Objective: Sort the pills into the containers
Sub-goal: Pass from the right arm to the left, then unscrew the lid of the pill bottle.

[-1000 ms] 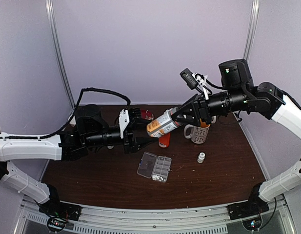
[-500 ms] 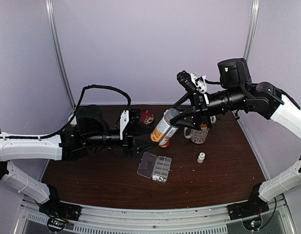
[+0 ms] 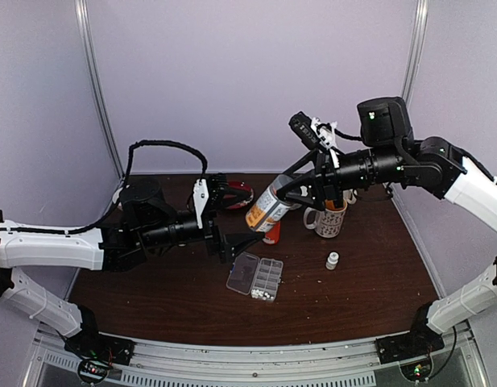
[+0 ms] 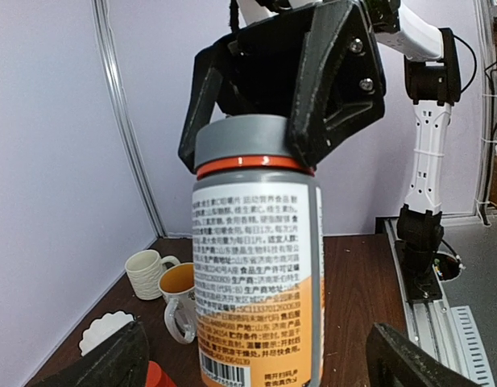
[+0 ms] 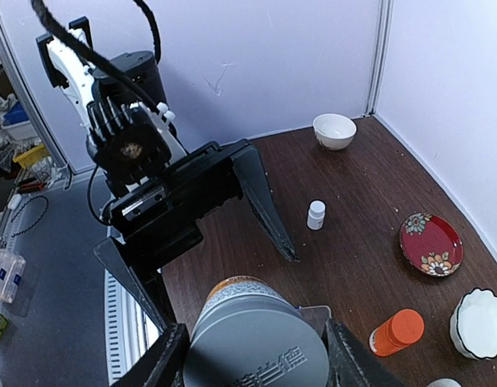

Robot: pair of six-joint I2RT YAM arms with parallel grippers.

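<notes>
Pills, a few white specks, sit at the near edge of the clear organizer, though the top view does not settle whether they lie in its nearest cells or on the table just beside it. The organizer rests flat near the middle of the dark wooden surface with its lid swung open to the left. A small white bottle stands upright to its right, well apart. Above and just behind the organizer, the left gripper reaches in from the left with its jaws spread wide. In the left wrist view its two fingers stand either side of the base of a large labelled bottle, with clear gaps between them and it. That bottle hangs tilted in the air, base toward the left arm. The right gripper is clamped across the bottle's grey cap, one finger on each side. Beneath the bottle an orange-capped bottle stands on the table. Farther back to the right is a mug with an orange inside. A red patterned plate lies behind the left gripper, near the back wall. A white bowl in the right wrist view sits in a corner of the table.
</notes>
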